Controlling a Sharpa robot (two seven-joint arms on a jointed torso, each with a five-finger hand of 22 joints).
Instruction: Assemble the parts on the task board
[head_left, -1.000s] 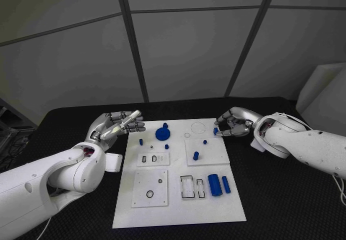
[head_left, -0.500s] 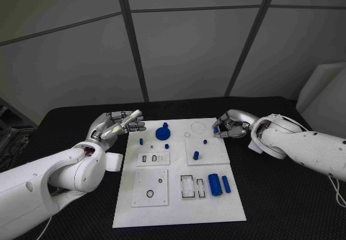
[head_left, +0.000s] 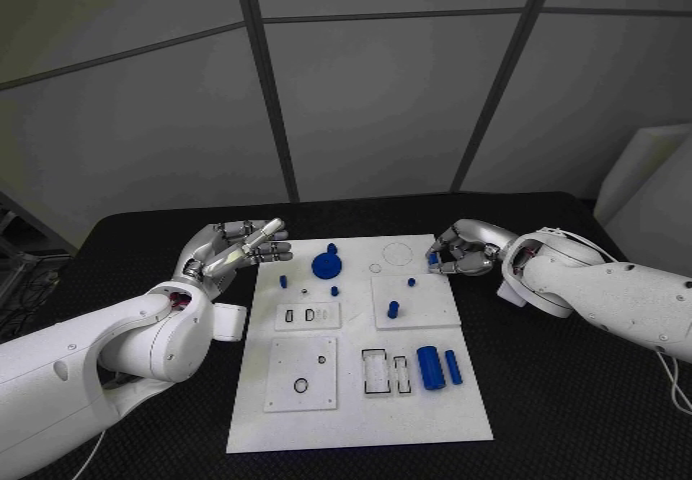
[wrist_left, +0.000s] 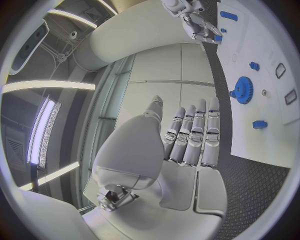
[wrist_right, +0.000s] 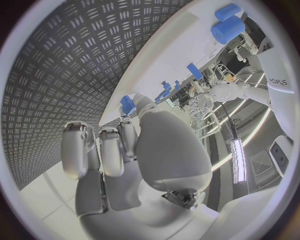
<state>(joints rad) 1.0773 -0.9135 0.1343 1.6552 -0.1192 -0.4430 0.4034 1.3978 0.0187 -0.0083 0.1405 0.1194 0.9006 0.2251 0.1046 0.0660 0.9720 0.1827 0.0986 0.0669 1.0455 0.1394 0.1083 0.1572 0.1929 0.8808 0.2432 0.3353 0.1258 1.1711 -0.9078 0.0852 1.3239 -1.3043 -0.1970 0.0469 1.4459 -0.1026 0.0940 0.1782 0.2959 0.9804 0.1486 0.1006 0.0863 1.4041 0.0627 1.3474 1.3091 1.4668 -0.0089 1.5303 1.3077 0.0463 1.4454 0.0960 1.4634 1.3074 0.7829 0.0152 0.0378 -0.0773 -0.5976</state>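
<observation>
The white task board (head_left: 361, 410) lies mid-table with blue parts on it. A blue gear (head_left: 327, 266) (wrist_left: 242, 90) sits near its far edge, short pegs (head_left: 392, 311) stand in the middle, and two blue cylinders (head_left: 430, 368) (wrist_right: 228, 29) lie at the near right. My right hand (head_left: 464, 250) (wrist_left: 197, 22) is at the board's far right edge and pinches a small blue piece (head_left: 431, 259) (wrist_right: 127, 105) between thumb and finger, just above the board. My left hand (head_left: 231, 250) (wrist_left: 187, 135) hovers off the board's far left corner, fingers stretched out, holding nothing.
White inset plates with dark slots (head_left: 306, 317) and a ring hole (head_left: 300, 386) lie on the board's left half. A rectangular slot (head_left: 375, 372) sits beside the cylinders. Black textured tabletop (head_left: 562, 400) surrounds the board. A grey panelled wall stands behind.
My right hand has shifted slightly left toward the board's far right edge with the small blue piece in it. The left hand has barely moved.
</observation>
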